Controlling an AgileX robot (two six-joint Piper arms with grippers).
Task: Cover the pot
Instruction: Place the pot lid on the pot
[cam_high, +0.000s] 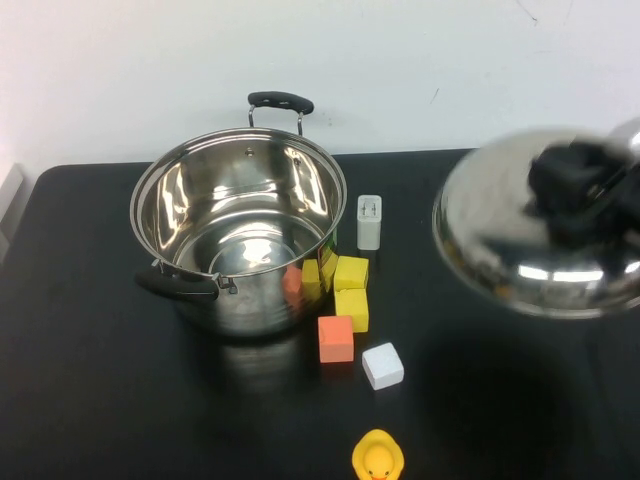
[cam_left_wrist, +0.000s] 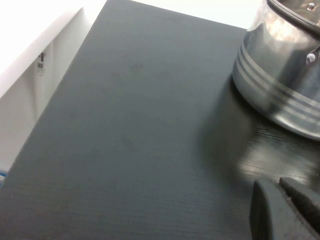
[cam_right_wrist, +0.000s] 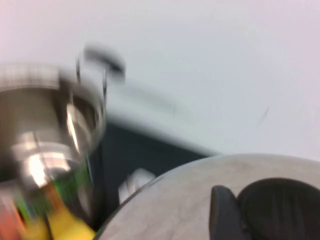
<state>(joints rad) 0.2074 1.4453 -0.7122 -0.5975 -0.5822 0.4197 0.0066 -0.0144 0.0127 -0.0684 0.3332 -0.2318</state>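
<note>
The large steel pot with two black side handles stands open at the table's centre-left; its wall shows in the left wrist view and it is blurred in the right wrist view. My right gripper is shut on the black knob of the domed steel lid and holds it in the air at the right, well clear of the pot. My left gripper is shut and empty, well above the table on the pot's left side.
Beside the pot lie two yellow blocks, an orange block, a white block and a white charger. A yellow rubber duck sits at the front edge. A white wall runs behind the black table.
</note>
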